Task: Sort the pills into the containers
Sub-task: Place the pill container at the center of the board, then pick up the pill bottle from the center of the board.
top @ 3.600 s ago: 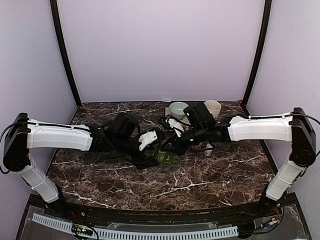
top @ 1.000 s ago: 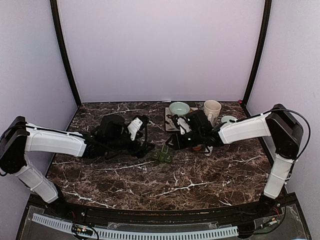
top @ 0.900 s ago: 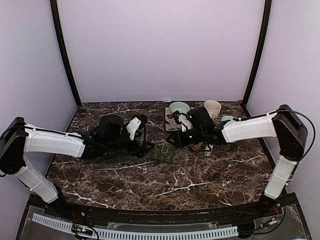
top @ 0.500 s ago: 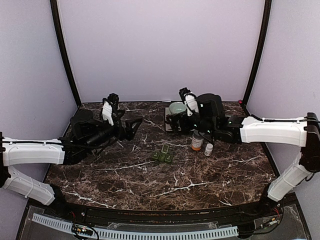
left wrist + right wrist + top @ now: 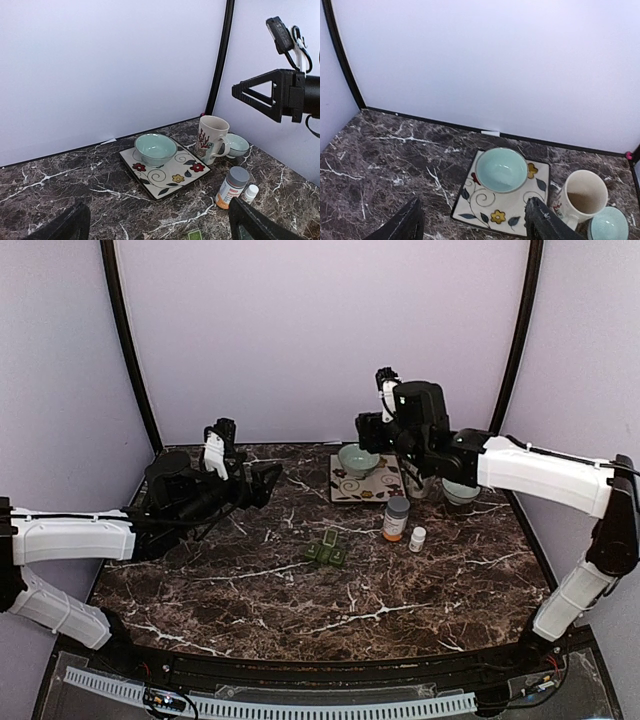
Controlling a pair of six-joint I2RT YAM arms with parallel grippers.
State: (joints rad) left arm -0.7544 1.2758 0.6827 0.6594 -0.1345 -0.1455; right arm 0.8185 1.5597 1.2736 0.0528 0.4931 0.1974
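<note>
Left gripper (image 5: 160,229), right gripper (image 5: 473,224) (jaws spread) hover behind pill box (image 5: 325,552).

Left arm (image 5: 70,538): stretched from the left side toward the centre, forearm level.
Left gripper (image 5: 266,480): in the air, pointing right and rearward, jaws spread wide, empty.
Right arm (image 5: 530,472): reaching inward from the right, wrist held high.
Right gripper (image 5: 366,430): aloft, jaws wide apart, empty.

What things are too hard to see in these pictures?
- Pills: too tiny to spot in any view.
- Pill box: top view, too small to tell what its compartments hold; left wrist view, bottom edge cuts it off.
- Amber bottle: label too small to read in top and left wrist views.
</note>
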